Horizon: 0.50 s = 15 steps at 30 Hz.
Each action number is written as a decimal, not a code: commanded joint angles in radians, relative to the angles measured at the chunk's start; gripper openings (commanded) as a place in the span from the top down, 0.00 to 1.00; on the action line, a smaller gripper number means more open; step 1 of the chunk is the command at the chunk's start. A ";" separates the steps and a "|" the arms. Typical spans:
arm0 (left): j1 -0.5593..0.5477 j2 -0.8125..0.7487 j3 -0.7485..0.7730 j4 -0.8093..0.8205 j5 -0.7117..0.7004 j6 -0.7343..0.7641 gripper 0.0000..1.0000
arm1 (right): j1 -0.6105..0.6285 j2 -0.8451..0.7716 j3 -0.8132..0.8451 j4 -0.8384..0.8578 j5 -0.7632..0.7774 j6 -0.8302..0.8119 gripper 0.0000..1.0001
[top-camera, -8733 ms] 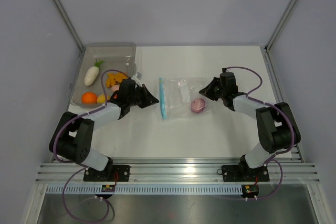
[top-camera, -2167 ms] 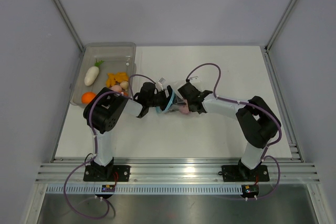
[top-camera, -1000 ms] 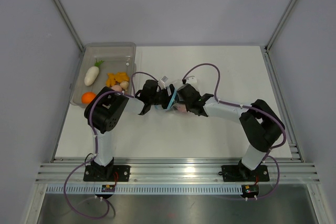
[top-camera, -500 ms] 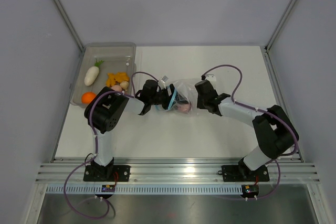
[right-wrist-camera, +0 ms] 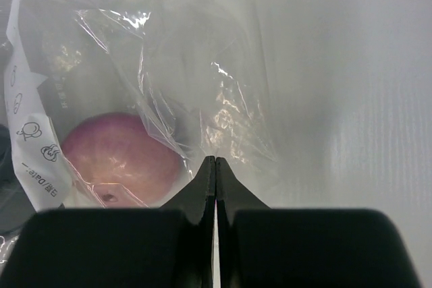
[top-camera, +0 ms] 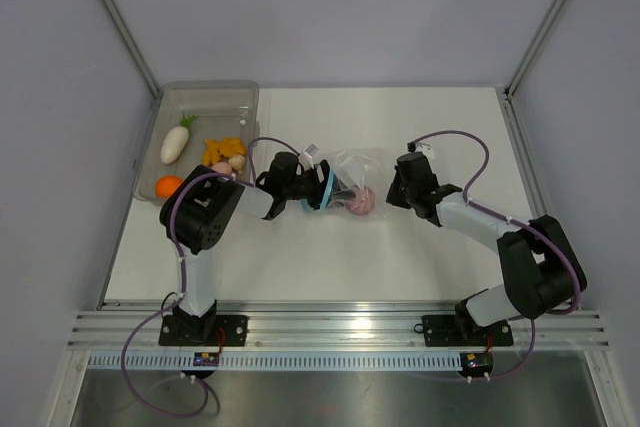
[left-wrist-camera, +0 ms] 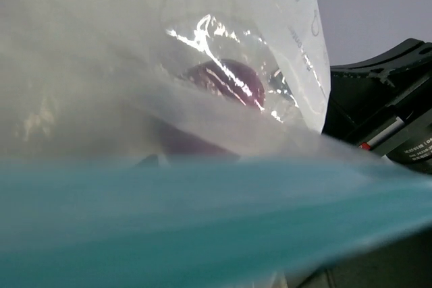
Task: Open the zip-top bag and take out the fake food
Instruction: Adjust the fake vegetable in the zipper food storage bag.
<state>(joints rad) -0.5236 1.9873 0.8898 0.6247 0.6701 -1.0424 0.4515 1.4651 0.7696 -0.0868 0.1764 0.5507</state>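
The clear zip-top bag (top-camera: pixel 352 169) lies crumpled at mid-table, its light blue zip strip (left-wrist-camera: pixel 202 220) filling the bottom of the left wrist view. A purple onion (top-camera: pixel 358 200), one piece of the fake food, sits inside the bag (right-wrist-camera: pixel 202 65) and shows through the plastic (left-wrist-camera: pixel 226 82). My left gripper (top-camera: pixel 325 190) is at the bag's mouth; the strip hides its fingers. My right gripper (top-camera: pixel 393 187) is shut at the bag's right edge, tips (right-wrist-camera: pixel 215 160) against the film just right of the onion (right-wrist-camera: pixel 118 156). No plastic shows between them.
A smoky-grey tray (top-camera: pixel 200 97) stands at the back left. It holds a white radish (top-camera: pixel 175 144), an orange piece (top-camera: pixel 169 186), yellow pieces (top-camera: pixel 222 150) and a pinkish egg (top-camera: pixel 237 161). The left arm's cable loops over the tray's near corner.
My right gripper has drawn back to the right, from the bag's mouth to its far edge, and the bag has spread out rightward. The left gripper has stayed at the zip strip.
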 commanded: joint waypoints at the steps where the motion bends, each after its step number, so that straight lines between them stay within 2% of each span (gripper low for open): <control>1: 0.004 -0.025 -0.002 0.044 0.011 0.005 0.27 | 0.000 -0.011 0.011 0.053 -0.060 0.011 1.00; 6: 0.004 -0.031 0.001 0.033 0.009 0.016 0.11 | -0.002 0.015 0.031 0.055 -0.090 -0.001 1.00; 8: 0.004 -0.030 0.008 0.038 0.011 0.019 0.08 | -0.002 0.021 0.034 0.061 -0.100 -0.006 1.00; 9: 0.004 -0.028 0.009 0.040 0.016 0.019 0.01 | -0.002 0.024 0.036 0.064 -0.112 -0.006 1.00; 15: 0.002 -0.013 0.018 0.035 0.008 0.016 0.01 | 0.013 0.050 0.053 0.076 -0.155 -0.024 1.00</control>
<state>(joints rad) -0.5236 1.9873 0.8898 0.6224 0.6693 -1.0397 0.4526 1.5063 0.7807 -0.0628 0.0605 0.5442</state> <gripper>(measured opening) 0.987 0.009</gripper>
